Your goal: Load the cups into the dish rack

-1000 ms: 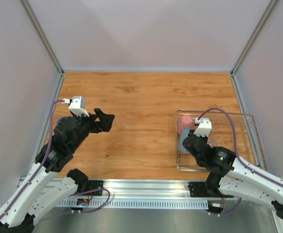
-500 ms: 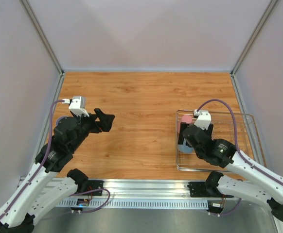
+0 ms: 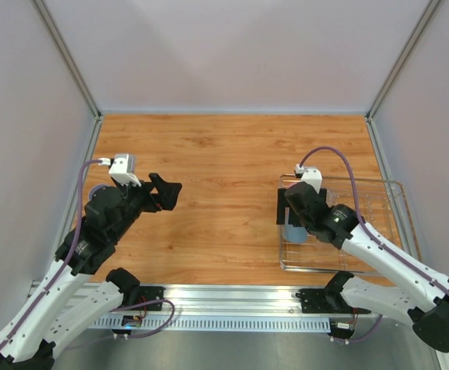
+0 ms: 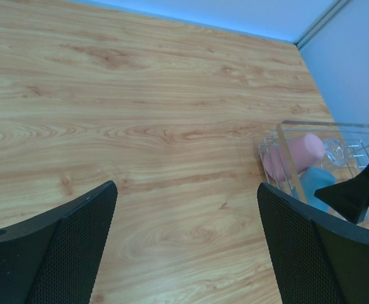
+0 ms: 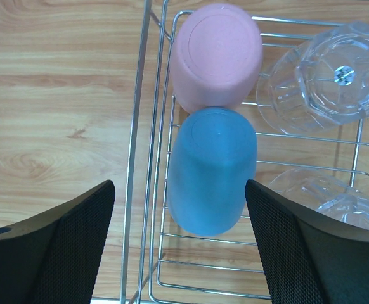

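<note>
The right fingers [image 5: 58, 250] stand spread wide over the left end of the dish rack [image 5: 138, 126] and grip nothing. In the right wrist view the blue cup [image 5: 213, 168] shows in the gap between them, with clear space on its left and the right finger overlapping its right edge in the picture, though neither finger touches it. The blue cup sits inside the rack against the left rim with its closed bottom towards the camera. It touches the pink cup [image 5: 216, 57], which sits next to it along the same rim, also bottom towards the camera (from the left wrist view the pink one looks tipped over rather than standing, though I cannot tell for sure). To the right of these two are the clear glass tumblers, also inside the rack. One tumbler [image 5: 327, 76] is beside the pink cup, and the other tumbler [image 5: 327, 199] is beside the blue cup, cut off by the right finger. The rack rests on the wooden tabletop [image 3: 232, 154] at its right side, near the front. The left fingers [image 4: 64, 250] are well apart from the rack, on the left half of the tabletop. They are opened as far as they go and hold nothing, with only bare wood between them. A sliver of the lavender cup [image 3: 93, 190] shows by the left arm at the left edge of the tabletop, outside the rack and mostly hidden.
</note>
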Robot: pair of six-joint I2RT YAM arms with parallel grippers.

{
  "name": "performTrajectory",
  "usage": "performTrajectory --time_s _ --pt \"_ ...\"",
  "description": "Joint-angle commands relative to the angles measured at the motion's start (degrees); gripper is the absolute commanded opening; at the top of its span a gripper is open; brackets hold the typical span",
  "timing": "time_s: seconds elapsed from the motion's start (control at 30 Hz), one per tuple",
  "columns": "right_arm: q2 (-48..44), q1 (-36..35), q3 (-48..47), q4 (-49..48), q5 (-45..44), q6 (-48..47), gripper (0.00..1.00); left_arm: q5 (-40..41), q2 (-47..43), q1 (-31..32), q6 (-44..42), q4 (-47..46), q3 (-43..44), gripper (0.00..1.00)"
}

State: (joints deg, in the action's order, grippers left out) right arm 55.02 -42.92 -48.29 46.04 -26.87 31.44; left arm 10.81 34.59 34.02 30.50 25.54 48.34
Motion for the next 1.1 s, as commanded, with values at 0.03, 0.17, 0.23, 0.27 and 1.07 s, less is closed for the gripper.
performTrajectory --time_s 0.03,0.17,0.23,0.27,1.07 --pt "3.59 0.82 -1.98 -1.22 1.65 -2.7 0.86 -0.26 -0.31 -0.18 -1.32 -0.49 -0.35 1.0" --pt "4.65 1.52 -3.03 -0.16 -0.63 -2.88 0.85 0.18 -0.4 -0.09 -1.32 -0.32 -0.52 1.0" --pt "4.74 3.01 -3.3 -0.42 -0.46 -2.88 0.84 0.27 -0.23 -0.18 -1.32 -0.49 -0.61 1.0" --pt "4.65 3.8 -3.3 -0.43 -0.46 -2.7 0.83 0.27 -0.14 -0.1 -1.32 -0.58 -0.52 1.0" --pt "11.24 9.96 -1.63 -6.23 4.37 -5.95 0.83 -0.09 1.8 -0.09 -2.29 -1.9 -0.08 1.0"
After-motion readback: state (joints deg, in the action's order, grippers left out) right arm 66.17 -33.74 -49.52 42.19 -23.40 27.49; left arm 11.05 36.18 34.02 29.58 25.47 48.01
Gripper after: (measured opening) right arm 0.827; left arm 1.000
